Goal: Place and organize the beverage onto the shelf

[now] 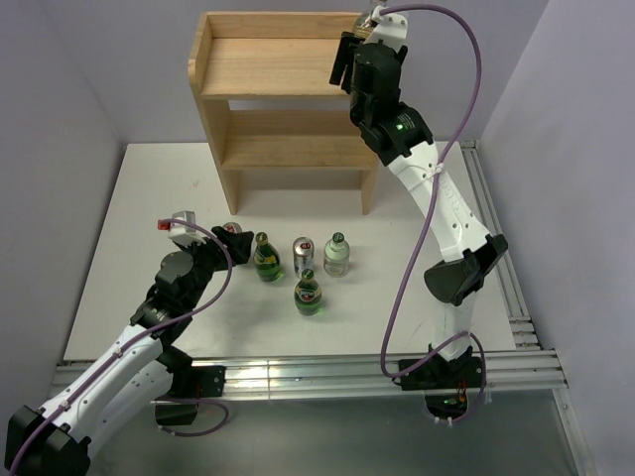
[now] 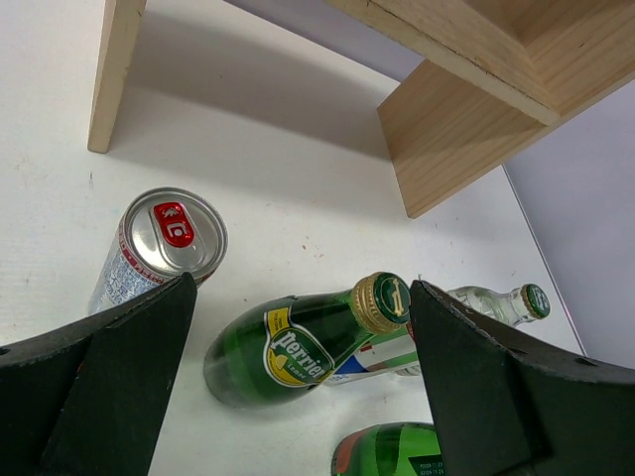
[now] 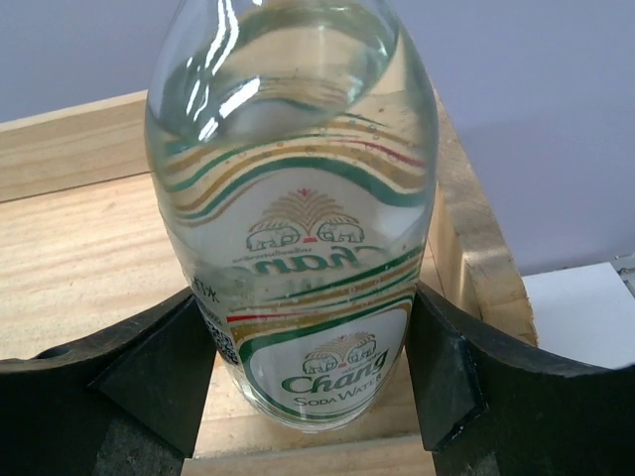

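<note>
My right gripper [image 1: 359,50] [image 3: 308,382] is shut on a clear water bottle [image 3: 298,228] with a white label, held upright at the right end of the pine shelf's top board [image 1: 268,64] [image 3: 79,258], close to its raised rim [image 3: 476,248]. On the table stand a green bottle [image 1: 266,258], a can [image 1: 303,254], a clear bottle [image 1: 337,255] and a second green bottle [image 1: 309,293]. My left gripper [image 1: 236,248] [image 2: 303,288] is open above the table. A green bottle [image 2: 288,342] shows between its fingers, and a can [image 2: 164,238] [image 1: 230,230] stands by the left finger.
The shelf's lower tier holds nothing. The shelf's legs [image 2: 114,74] stand just beyond the drinks. A metal rail [image 1: 506,258] runs along the table's right edge. Grey walls close in on both sides.
</note>
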Robot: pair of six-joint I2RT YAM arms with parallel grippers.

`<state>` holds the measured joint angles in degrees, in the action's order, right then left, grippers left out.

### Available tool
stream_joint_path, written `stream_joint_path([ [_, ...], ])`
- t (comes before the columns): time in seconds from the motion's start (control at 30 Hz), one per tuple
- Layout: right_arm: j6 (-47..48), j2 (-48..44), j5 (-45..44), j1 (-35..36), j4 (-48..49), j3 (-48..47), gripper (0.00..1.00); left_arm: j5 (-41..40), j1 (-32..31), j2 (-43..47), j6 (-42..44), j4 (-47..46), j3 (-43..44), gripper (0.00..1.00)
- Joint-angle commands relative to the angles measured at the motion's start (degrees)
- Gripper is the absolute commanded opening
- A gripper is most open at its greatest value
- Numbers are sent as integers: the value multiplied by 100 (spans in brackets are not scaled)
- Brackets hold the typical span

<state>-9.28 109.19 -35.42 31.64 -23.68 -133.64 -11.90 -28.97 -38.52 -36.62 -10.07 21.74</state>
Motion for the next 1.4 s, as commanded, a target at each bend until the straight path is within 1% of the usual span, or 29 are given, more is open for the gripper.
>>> stream_joint_path([
  [0.0,-92,269,18,-9,-181,286,22,-40,-21,-15,129,-206,-38,96],
  [0.07,-39,383,-35,0,-102,348,17,-49,-30,-6,129,-189,-38,96],
  [0.1,-22,419,-87,9,-93,348,13,-49,-21,-6,129,-180,-29,96],
  [0.13,-4,463,-105,26,-84,383,7,-75,-30,3,138,-171,-38,96],
  [0.23,-83,490,-71,35,-75,558,0,-102,-30,29,138,-171,-47,96],
  [0.47,-83,270,-105,167,302,1200,0,-102,-21,-41,138,-198,-20,96],
  [0.73,321,972,-290,325,-75,516,0,-84,-21,-33,111,-189,-29,95],
  [0.8,295,1034,-325,343,-110,567,0,-93,-30,2,111,-154,-38,96],
  [0.9,286,894,-369,343,56,909,5,-119,-30,64,111,-136,-55,96],
  [0.93,304,842,-378,343,126,1041,8,-119,-21,64,111,-145,-64,96],
  [1.0,365,841,-430,352,136,1060,11,-111,-21,64,103,-154,-64,96],
  [1.1,453,929,-518,387,22,955,30,-102,-21,20,94,-162,-64,96],
  [1.13,471,938,-519,413,13,972,41,-102,-30,20,94,-162,-64,96],
  [1.2,506,938,-527,413,21,1024,52,-102,-21,29,85,-171,-73,96],
  [1.23,515,938,-519,422,22,1033,59,-102,-21,29,85,-180,-73,96],
  [1.3,506,955,-545,422,13,1042,63,-111,-21,64,94,-163,-82,96],
  [1.33,506,973,-562,422,-13,1025,67,-119,-30,64,94,-145,-82,96],
  [1.37,506,973,-563,422,-14,1025,69,-119,-21,73,94,-136,-82,96],
])
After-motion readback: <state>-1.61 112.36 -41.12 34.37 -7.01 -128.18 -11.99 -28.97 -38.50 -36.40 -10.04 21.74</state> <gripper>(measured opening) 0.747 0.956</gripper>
